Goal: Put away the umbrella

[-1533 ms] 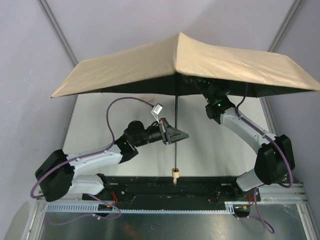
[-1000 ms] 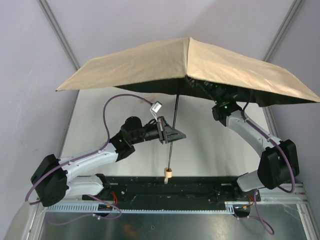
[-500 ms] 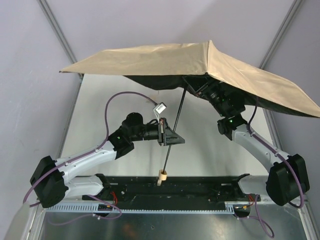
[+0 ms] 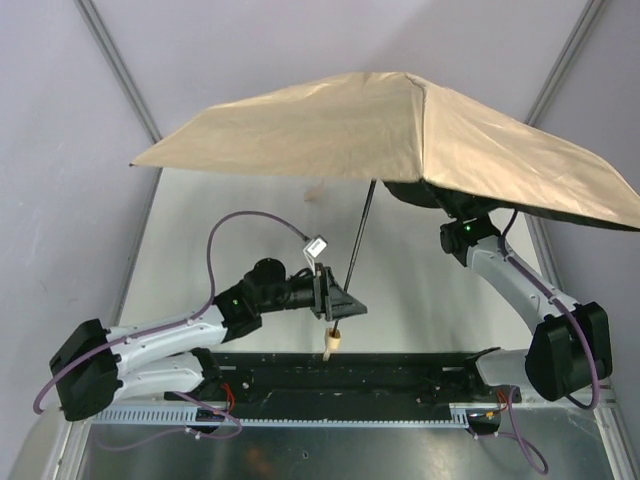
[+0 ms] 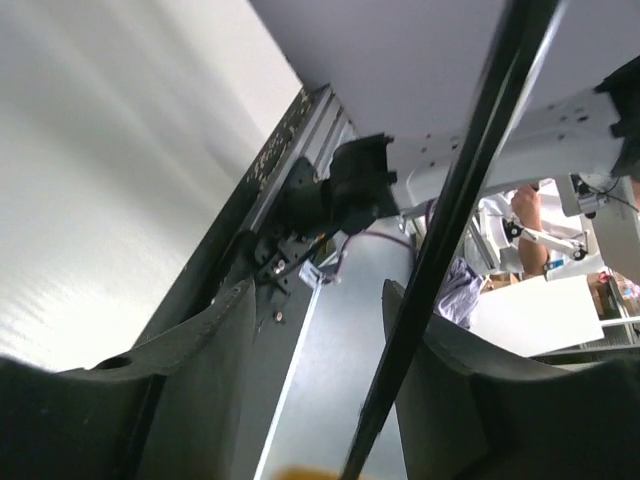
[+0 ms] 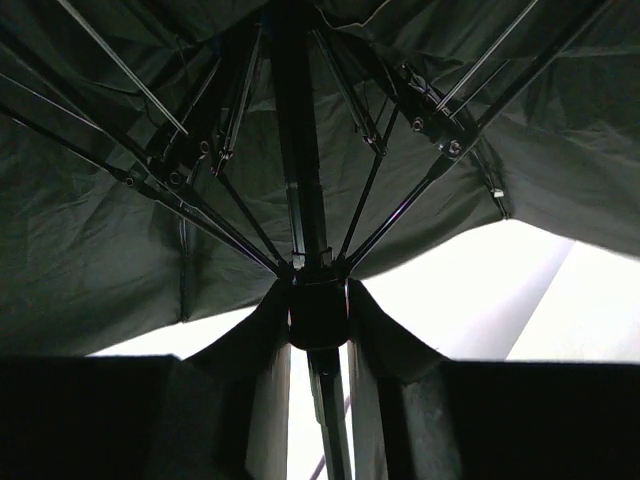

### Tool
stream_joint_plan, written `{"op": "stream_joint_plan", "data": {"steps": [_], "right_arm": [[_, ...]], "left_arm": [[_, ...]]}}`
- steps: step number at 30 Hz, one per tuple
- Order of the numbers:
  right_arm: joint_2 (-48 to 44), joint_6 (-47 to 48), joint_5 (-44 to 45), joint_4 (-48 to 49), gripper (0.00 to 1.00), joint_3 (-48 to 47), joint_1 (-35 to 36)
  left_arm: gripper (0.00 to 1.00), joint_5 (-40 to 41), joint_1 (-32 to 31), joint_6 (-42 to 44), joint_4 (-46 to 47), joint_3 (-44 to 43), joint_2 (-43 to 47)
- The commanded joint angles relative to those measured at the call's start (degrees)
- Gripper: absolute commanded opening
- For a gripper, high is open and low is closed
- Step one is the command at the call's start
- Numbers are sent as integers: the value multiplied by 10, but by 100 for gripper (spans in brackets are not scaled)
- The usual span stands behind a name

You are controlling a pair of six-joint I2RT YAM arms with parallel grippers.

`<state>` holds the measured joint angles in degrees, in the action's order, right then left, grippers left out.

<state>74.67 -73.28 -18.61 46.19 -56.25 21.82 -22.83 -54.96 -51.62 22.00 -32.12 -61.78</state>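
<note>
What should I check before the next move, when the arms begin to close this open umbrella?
1. Right gripper clamped on the runner of the umbrella: ok.
2. Left gripper open, with the shaft between its fingers: ok.
3. Umbrella folded: not ok, it is fully spread.
4. Handle clear of the black base rail: cannot tell.
5. Fabric edges clear of the walls: cannot tell.

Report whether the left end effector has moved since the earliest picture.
Yes. The left end effector has come nearer the black base rail, now just above the umbrella handle.
</note>
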Motion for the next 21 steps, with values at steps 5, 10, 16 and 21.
{"op": "stream_joint_plan", "data": {"steps": [5,10,16,21], "right_arm": [[5,-11,-40,7,0,-79,-47],[-8,37,-65,-92,0,-78,-26],[-57,99,-53,-165,0,1,80],[-106,98,-34,-189,0,82,128]], "left_arm": [[21,57,-8,8,-12,53,77],[1,59,8,53,-43,-37,42],[0,69,45,110,-87,-168,-2],[0,75,62,127,-97,-210,-14]]}}
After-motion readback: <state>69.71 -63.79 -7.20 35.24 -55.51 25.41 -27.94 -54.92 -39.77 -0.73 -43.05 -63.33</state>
